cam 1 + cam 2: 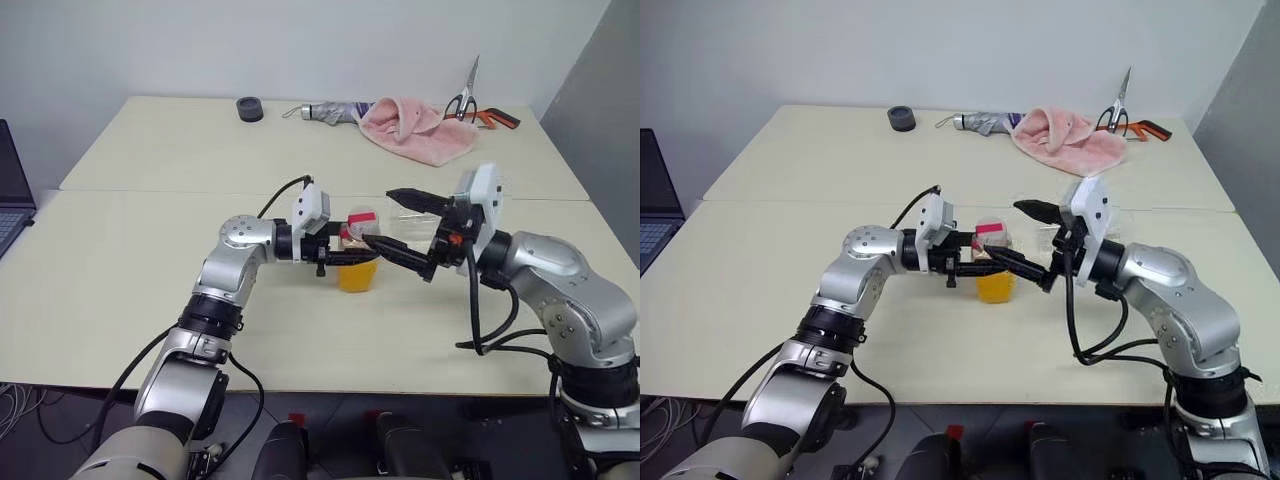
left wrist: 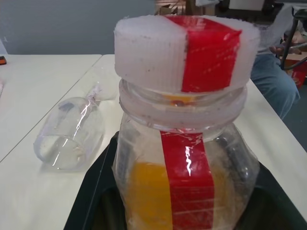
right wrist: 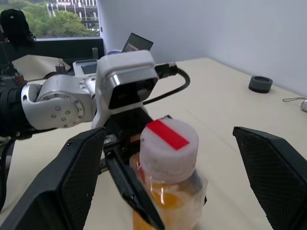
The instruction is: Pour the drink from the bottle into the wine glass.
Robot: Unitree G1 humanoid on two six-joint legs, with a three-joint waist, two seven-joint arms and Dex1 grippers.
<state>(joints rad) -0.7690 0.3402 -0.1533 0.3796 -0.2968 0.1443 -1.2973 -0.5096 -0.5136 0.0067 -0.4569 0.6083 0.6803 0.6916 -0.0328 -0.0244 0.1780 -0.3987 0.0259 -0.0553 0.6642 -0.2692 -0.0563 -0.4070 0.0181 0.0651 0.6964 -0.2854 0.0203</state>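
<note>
The bottle [image 1: 358, 262] stands upright on the table [image 1: 150, 260], its lower part filled with the orange drink [image 1: 358, 276]. Its white cap [image 3: 169, 143] with a red stripe is on. My left gripper [image 1: 352, 252] reaches in from the left and is shut on the bottle's body just under the neck. My right gripper [image 1: 382, 220] comes from the right at cap height and is open wide. In the right wrist view one finger stands on each side of the cap, not touching it. The wine glass [image 2: 71, 140] lies on its side on the table behind the bottle.
At the table's far edge lie a black round object [image 1: 250, 108], a folded umbrella [image 1: 330, 112], a pink towel [image 1: 415, 130] and scissors [image 1: 464, 100]. A laptop [image 1: 10, 195] sits at the far left. A seated person [image 2: 273, 72] is off to the right.
</note>
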